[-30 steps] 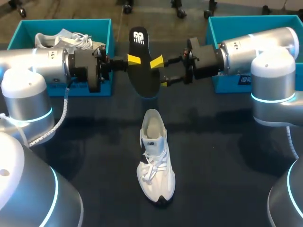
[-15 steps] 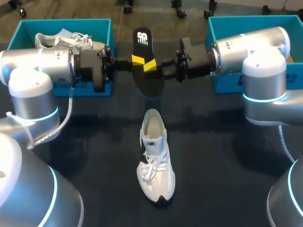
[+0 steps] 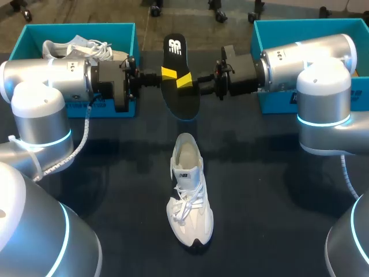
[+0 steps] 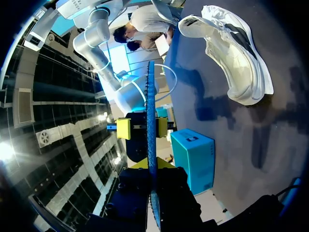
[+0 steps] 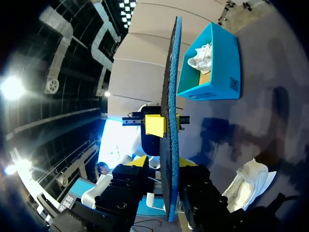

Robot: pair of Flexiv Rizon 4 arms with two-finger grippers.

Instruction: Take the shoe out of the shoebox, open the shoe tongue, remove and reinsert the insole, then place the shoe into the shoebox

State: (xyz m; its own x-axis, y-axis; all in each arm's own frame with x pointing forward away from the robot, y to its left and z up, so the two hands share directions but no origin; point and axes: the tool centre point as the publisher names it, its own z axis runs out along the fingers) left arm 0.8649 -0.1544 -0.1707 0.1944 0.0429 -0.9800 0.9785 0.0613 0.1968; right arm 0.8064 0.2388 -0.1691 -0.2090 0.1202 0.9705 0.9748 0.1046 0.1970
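Observation:
A black insole [image 3: 180, 78] hangs level above the table's far middle, held from both sides. My left gripper [image 3: 168, 73] comes in from the left and is shut on its edge. From the right, my right gripper [image 3: 186, 81] has its fingers closed on the opposite edge. In the left wrist view the insole [image 4: 151, 111] runs edge-on between my left gripper [image 4: 152, 166], with the right gripper [image 4: 143, 127] clamped further along. The right wrist view shows the insole [image 5: 170, 96] the same way in my right gripper [image 5: 169, 166]. A white shoe [image 3: 189, 190] stands upright on the table below, with its opening toward the far side.
A teal shoebox [image 3: 128, 40] at the far left holds a second white shoe [image 3: 75, 49]. Another teal shoebox [image 3: 262, 34] stands at the far right, partly behind my right arm. A white cable [image 3: 78, 138] hangs from the left arm.
My right gripper's fingers closed from wide open onto the insole's edge. The insole shifted slightly right, still in the left gripper.

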